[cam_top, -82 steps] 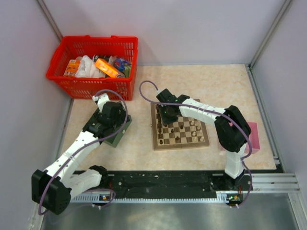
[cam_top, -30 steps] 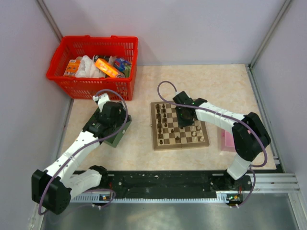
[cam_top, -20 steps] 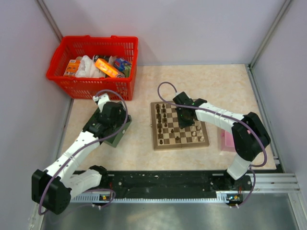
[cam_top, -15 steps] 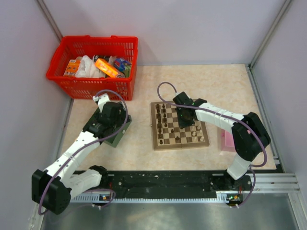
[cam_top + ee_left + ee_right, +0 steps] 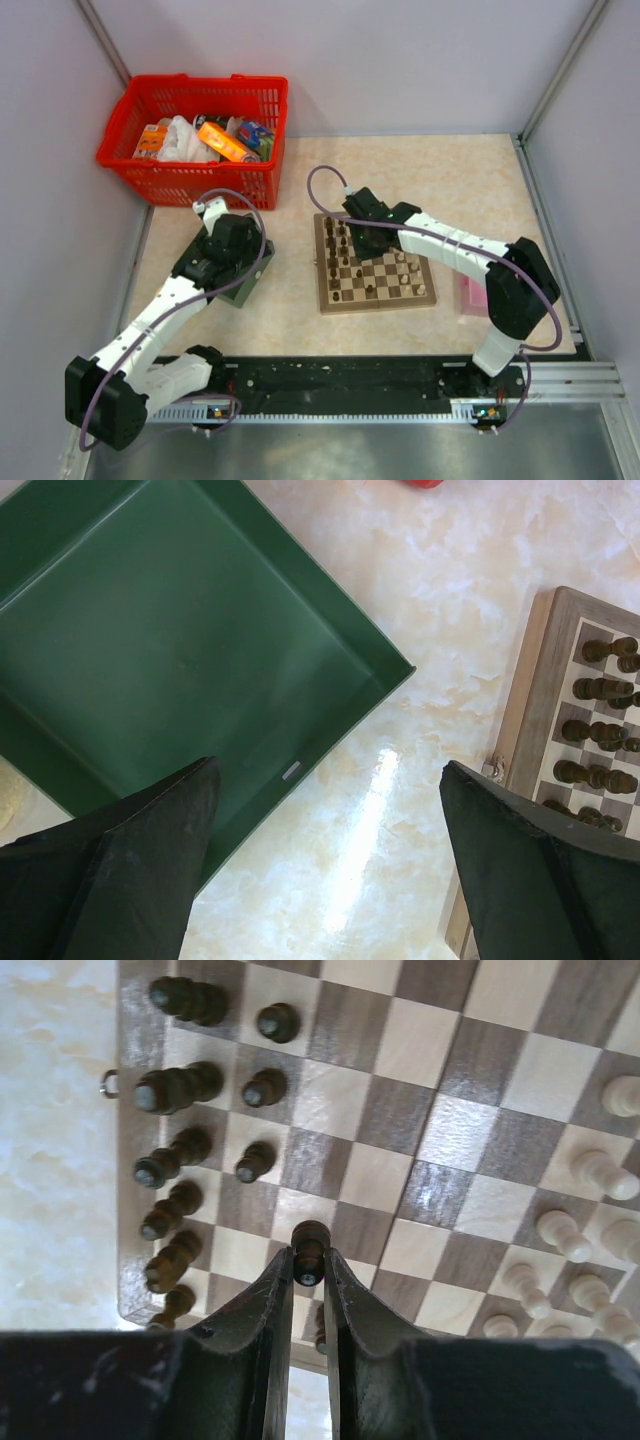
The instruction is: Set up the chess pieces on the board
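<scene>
right claw (image 5: 308, 1260) pinched on a dark pawn (image 5: 310, 1243) over the board (image 5: 450, 1130); other dark pieces (image 5: 175, 1087) off one side of it, cream ones (image 5: 560, 1228) the other. left claw (image 5: 328, 772) wide open, green tray (image 5: 150, 650) below.

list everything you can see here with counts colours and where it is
basket: one, red, far left corner, holds packets
tray: one, green, left of board
board: one, brown-and-cream checks, table centre
dark pieces: many, brown, board's left side
pale pieces: several, cream, board's right side
box: one, pink, right of board
table: one, beige marble
left gripper: black, open, over tray's edge
right gripper: black, shut on one dark piece, over board
</scene>
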`<state>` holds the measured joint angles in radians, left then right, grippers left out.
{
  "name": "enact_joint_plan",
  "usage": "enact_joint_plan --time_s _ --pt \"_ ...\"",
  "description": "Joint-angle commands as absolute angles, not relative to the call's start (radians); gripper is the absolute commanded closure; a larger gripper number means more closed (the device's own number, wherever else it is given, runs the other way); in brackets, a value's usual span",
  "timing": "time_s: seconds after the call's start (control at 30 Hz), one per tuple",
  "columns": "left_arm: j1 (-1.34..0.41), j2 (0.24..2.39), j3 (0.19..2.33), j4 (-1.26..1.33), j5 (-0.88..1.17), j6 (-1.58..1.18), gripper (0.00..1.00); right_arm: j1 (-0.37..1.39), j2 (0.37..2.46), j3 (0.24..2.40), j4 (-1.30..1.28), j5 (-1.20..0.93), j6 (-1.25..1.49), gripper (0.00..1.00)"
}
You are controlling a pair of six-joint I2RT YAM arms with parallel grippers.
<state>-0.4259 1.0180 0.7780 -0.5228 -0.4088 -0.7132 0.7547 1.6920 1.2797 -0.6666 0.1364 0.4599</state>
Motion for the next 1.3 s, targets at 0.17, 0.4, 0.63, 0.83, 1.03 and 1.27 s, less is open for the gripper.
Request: enact_joint_plan --time_s 0.17,0.4,0.63,0.83,1.03,1.27 --pt "-0.422 1.012 0.794 -0.492 -0.423 -0.719 0.04 0.796 1.695 1.348 -0.664 0.121 0.457 0.85" --pt "-0.422 1.002 0.785 -0.494 -0.431 -0.724 0.04 0.798 1.697 1.367 -0.664 0.117 0.439 0.84" --pt "-0.422 0.994 0.788 -0.499 -0.428 -0.723 0.02 0.798 1.697 1.371 -0.663 0.101 0.44 0.84" --pt "-0.422 0.982 0.778 -0.494 -0.43 -0.724 0.01 0.798 1.701 1.371 -0.66 0.089 0.446 0.84" --pt "-0.422 0.992 0.779 -0.492 -0.428 -0.721 0.01 0.821 1.713 1.365 -0.647 0.078 0.465 0.84" --pt "-0.422 1.003 0.782 -0.486 -0.42 -0.732 0.01 0.842 1.746 1.361 -0.649 0.075 0.472 0.84"
